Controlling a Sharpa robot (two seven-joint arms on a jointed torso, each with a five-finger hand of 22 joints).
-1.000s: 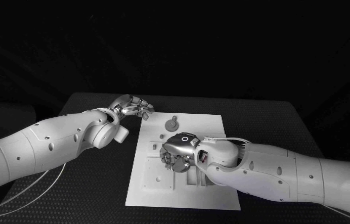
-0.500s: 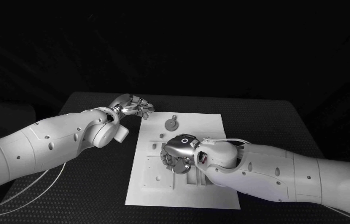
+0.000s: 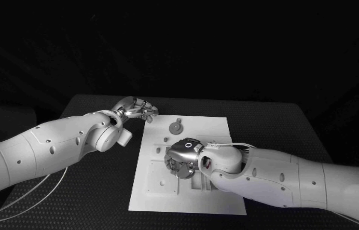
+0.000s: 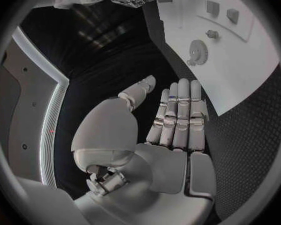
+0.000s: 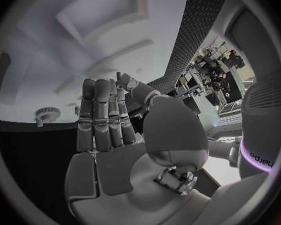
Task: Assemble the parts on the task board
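Right hand (image 3: 182, 160) is sitting over the middle of the task board (image 3: 213, 129), lower centre of the head frame, and compared with a second ago it is creeping slightly down and left, toward the recessed slots there. The right wrist view shows its fingers (image 5: 100, 110) lying straight and together with a small part pinched between them and the thumb; whether the fingertips are touching the board I cannot tell.

Left hand (image 3: 137, 108) is staying put at the board's upper-left corner, just off its edge over the black surface (image 3: 97, 105), fingers (image 4: 178, 110) extended and empty.

The round gear part (image 3: 175, 127) is lying unmoved on the upper part of the board, apart from both hands.

Judgement: a small part is already in the right hand; the right hand is only adjusting position, so assembly is not advancing in this interval.
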